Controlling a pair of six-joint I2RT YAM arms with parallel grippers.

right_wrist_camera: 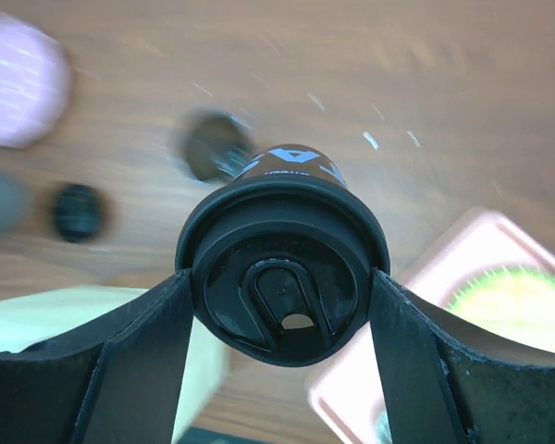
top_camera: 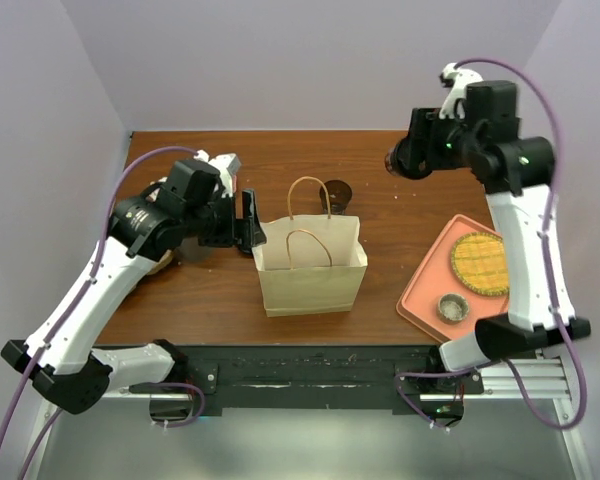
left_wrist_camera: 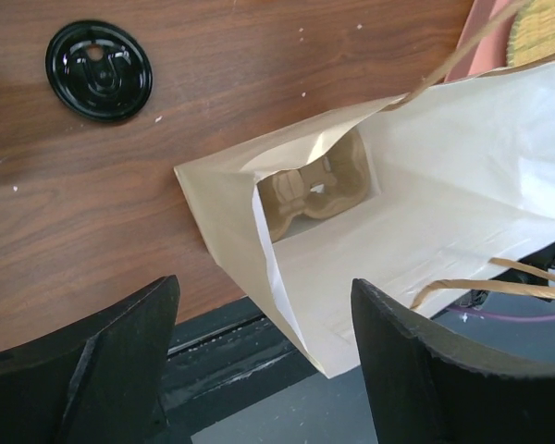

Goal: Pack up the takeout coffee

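Observation:
The takeout coffee (right_wrist_camera: 282, 268), a dark cup with a round black lid, sits between my right gripper's fingers. My right gripper (right_wrist_camera: 279, 277) is shut on it and holds it in the air. In the top view the cup (top_camera: 396, 160) hangs over the far right of the table, right of and behind the paper bag (top_camera: 310, 265). The bag stands upright and open, with a cardboard cup carrier (left_wrist_camera: 314, 190) inside. My left gripper (top_camera: 252, 228) is open at the bag's left edge. In the left wrist view the bag's corner (left_wrist_camera: 324, 342) lies between its fingers.
A dark cup stands just behind the bag, and a black lid shows in the left wrist view (left_wrist_camera: 99, 69). A pink tray (top_camera: 425, 290) at the right holds a woven yellow mat (top_camera: 479, 262) and a small round cup (top_camera: 453, 307). A tan object (top_camera: 165, 262) lies under the left arm.

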